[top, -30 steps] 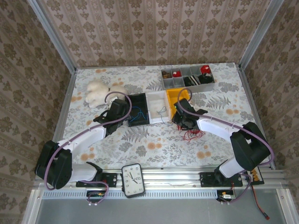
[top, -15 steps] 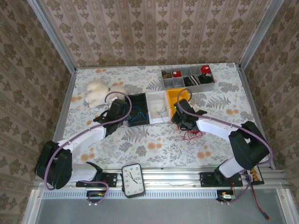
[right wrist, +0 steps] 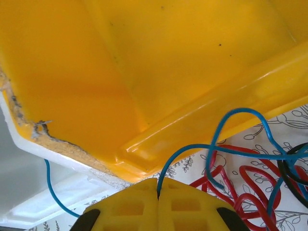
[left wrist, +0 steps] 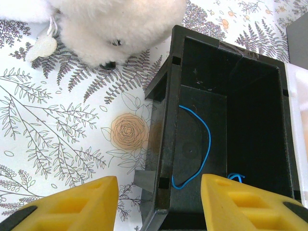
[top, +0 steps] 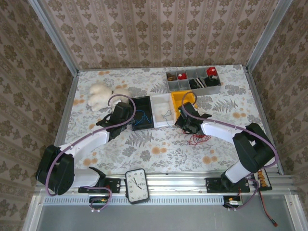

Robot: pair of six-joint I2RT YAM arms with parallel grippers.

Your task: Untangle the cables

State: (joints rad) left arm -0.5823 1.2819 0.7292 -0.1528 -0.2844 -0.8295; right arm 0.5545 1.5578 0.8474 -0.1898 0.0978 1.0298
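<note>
Right tool (right wrist: pixel 158 195): closed, pinching one blue cable (right wrist: pixel 245 109) just before the yellow bin (right wrist: pixel 144 72).
Left tool (left wrist: pixel 158 202): jaws apart, empty, well left of that bin.
Cables (top: pixel 198 139): tangled on the worktop beside that bin.
Handling: probably light, limp, springy; you'd best grip near a free end.

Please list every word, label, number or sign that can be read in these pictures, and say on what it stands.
No text can be read.
Clock: the marks on its dial are too small to read.
Pale tag on the plush toy: no print is visible.
</note>
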